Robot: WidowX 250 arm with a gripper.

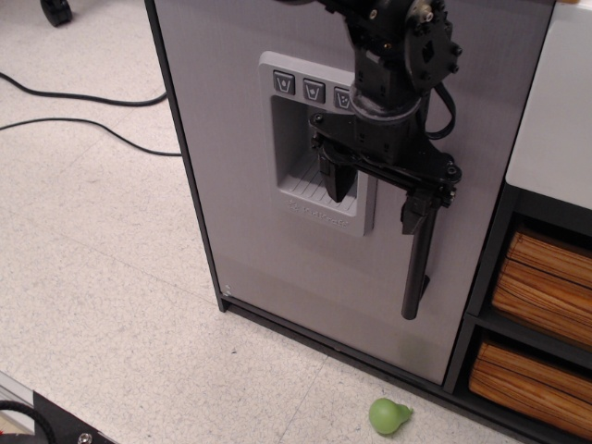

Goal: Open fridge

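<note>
Fingers [338, 180] spread wide, right one at handle [416, 264]

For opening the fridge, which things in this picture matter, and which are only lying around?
For the job:
- fridge, door shut
- black bar handle
- gripper, open, one finger at the handle

Lying about:
- green pear-shaped object on the floor
- black cables
- wooden drawers

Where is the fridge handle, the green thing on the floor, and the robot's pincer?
handle [415, 277]: main camera view, lower part of the black bar.
green thing [388, 416]: main camera view, its round middle.
pincer [381, 192]: main camera view, midway between its two fingertips.
</note>
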